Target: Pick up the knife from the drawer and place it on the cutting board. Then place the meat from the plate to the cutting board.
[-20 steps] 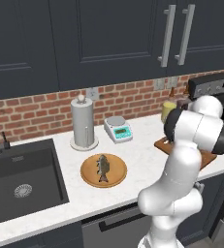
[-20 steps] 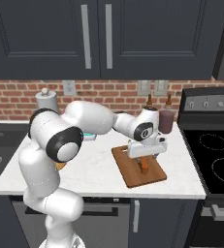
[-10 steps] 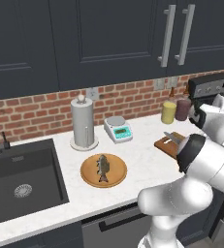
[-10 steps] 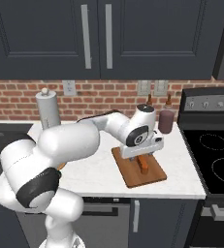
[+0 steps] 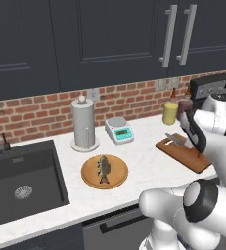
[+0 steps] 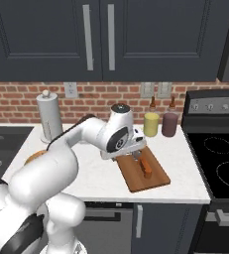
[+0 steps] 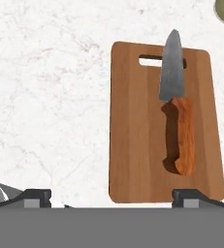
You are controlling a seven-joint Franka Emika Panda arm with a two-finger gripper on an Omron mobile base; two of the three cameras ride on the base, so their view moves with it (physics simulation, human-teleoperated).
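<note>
My fingers [image 7: 111, 196] stand wide apart, holding nothing, above the board [image 7: 164, 126]. The knife [image 7: 175, 104] lies flat on it. Next I judge I must swing across to the plate [image 5: 104, 172] and come straight down on the meat [image 5: 103, 168]. I count one knife, one board, one plate, one meat.
</note>
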